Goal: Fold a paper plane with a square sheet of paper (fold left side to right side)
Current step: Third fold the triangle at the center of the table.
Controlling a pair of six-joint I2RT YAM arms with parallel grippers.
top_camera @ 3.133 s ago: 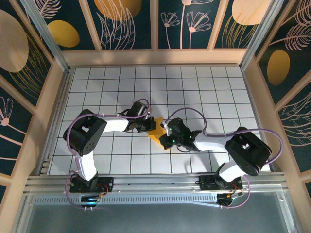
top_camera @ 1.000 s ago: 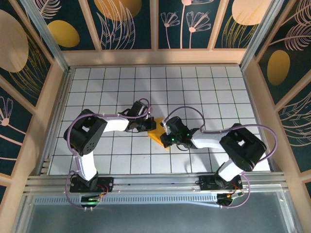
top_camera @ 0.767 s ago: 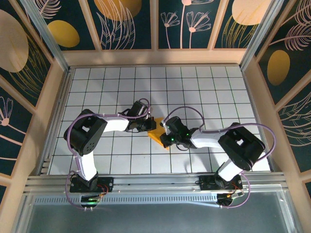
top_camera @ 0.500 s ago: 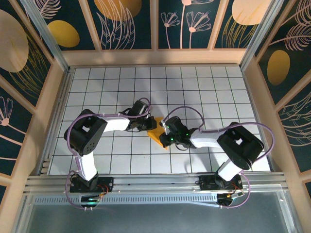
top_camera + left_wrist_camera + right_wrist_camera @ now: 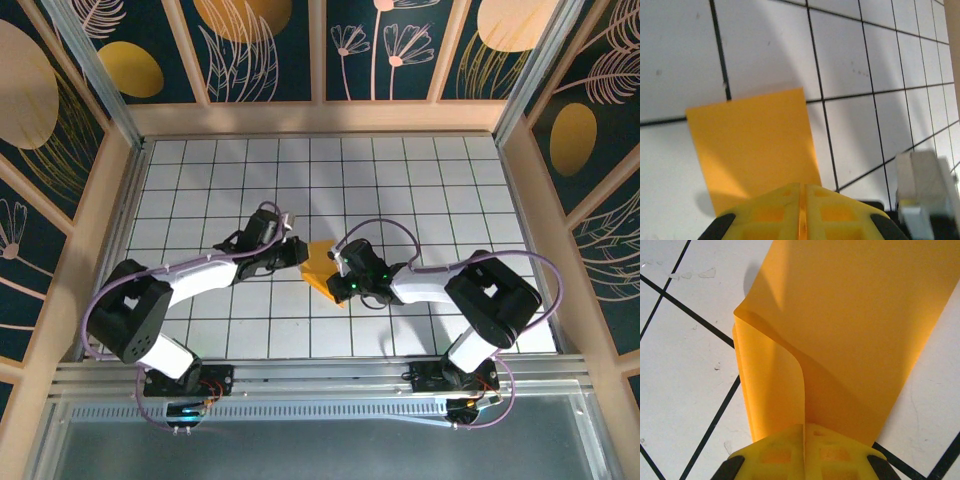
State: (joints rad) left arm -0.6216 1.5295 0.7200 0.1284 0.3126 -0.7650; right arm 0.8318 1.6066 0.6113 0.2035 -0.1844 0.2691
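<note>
One square sheet of paper (image 5: 850,330), curled, in right jaws

The left arm (image 5: 190,272) is the one that really moved. In the last 0.5 s its big elbow joint dropped from up beside the middle rows to down by the front-left rail, so the arm now lies stretched out low across the tiles. The left gripper (image 5: 297,250) backed off a touch to the left, and more of the paper (image 5: 320,262) shows at its far-left corner. The right arm (image 5: 490,298) elbow crept inward over 3 s.
</note>
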